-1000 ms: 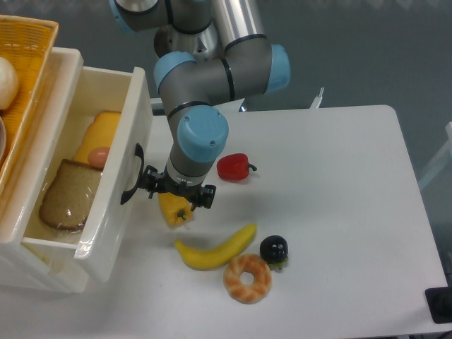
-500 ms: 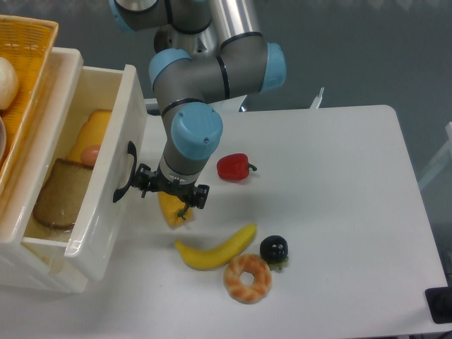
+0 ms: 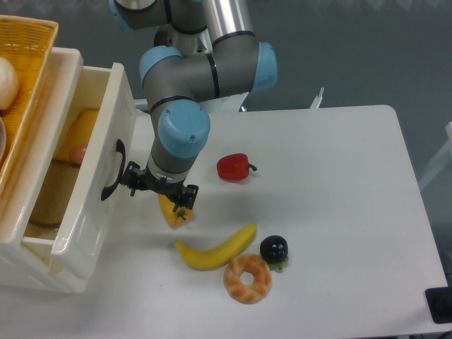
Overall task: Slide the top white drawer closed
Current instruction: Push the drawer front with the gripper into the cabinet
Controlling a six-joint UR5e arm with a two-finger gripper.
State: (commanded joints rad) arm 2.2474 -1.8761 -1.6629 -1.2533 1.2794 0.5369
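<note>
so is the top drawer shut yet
No, partly open: the top white drawer sticks out from the cabinet, bread and orange food showing inside.

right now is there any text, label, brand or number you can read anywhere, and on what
None: no readable word, number or sign shows in this view.
The drawer front is plain white with only a black handle.
The arm shows grey and blue shells with no visible marking.
The gripper, basket and table carry no print that can be made out.
</note>
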